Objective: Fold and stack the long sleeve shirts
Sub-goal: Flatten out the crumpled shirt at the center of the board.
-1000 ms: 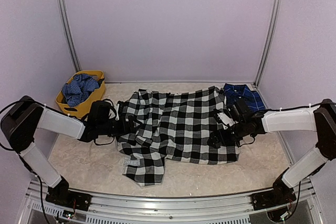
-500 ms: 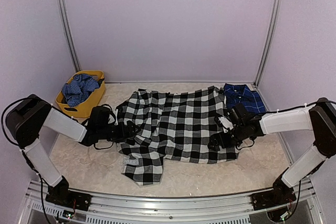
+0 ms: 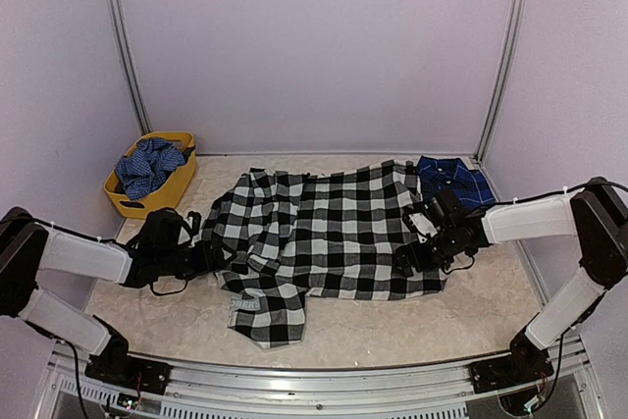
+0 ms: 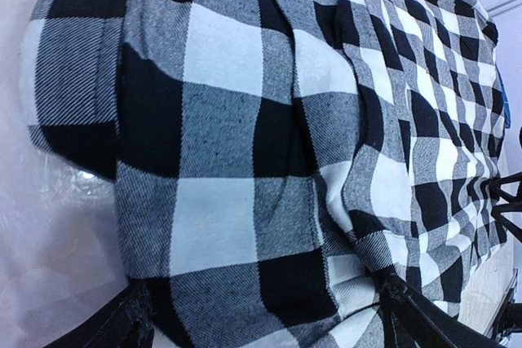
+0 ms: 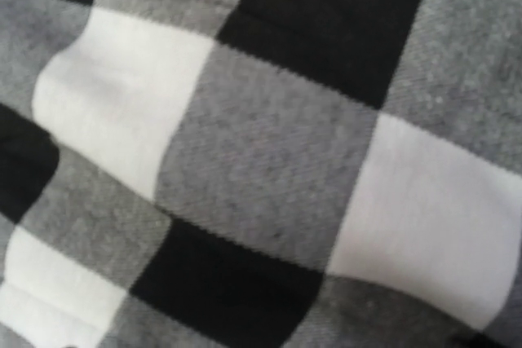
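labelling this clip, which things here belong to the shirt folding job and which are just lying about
Job: black-and-white check shirt; navy plaid shirt.
Lying about: yellow basket; crumpled blue cloth inside it, kind unclear.

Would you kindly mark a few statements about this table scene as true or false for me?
1. The black-and-white check shirt lies spread across the table. True.
2. The yellow basket is empty. False: it holds crumpled blue cloth.
3. The navy plaid shirt lies on top of the check shirt. False: it lies beside it, by the far right corner.
4. The left arm and right arm reach to opposite sides of the check shirt. True.
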{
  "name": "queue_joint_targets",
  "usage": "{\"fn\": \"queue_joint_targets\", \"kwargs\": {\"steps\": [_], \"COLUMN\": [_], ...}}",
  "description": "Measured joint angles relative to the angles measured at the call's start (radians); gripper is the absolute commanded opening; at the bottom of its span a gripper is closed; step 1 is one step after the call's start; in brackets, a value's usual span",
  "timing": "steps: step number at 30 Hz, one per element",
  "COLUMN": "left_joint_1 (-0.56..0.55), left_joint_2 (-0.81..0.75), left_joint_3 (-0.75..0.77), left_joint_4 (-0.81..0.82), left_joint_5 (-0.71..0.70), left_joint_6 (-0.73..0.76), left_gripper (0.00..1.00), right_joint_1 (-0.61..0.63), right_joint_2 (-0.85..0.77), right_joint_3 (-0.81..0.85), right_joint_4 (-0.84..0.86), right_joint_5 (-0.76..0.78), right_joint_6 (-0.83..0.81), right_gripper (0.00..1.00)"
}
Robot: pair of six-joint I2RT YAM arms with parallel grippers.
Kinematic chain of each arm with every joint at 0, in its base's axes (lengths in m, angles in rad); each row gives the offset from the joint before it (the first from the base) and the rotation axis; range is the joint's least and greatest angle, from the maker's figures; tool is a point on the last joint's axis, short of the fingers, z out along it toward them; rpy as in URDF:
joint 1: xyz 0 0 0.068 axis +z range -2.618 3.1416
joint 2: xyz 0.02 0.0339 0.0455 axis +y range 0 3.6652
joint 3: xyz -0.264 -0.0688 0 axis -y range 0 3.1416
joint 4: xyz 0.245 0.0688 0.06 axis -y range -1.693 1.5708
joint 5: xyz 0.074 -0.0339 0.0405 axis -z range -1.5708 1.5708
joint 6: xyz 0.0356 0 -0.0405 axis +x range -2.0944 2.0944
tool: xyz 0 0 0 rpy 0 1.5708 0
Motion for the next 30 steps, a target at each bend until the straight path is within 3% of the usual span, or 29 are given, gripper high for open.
{"fn": "queue_joint_targets", "kwargs": {"steps": [13,30], "left_joint_1": [-0.101,-0.26], "left_joint_2": [-0.297,-0.032], "left_joint_3": [-0.025,-0.002], "left_joint_4": [-0.069,-0.053], "left_joint_5": [-0.006,-0.009], "left_joint_6": [-0.039,-0.104], "left_gripper": [0.93,0.92], "right_joint_1": [0.064,0.085], "right_joint_2": [-0.305,-0.245], "right_joint_3": [-0.06,-0.216], "right_joint_4": [-0.056,0.017], "right_joint_5": [-0.069,-0.16], "right_joint_6": [0.055,0.21], "right_gripper": [0.94,0.94]}}
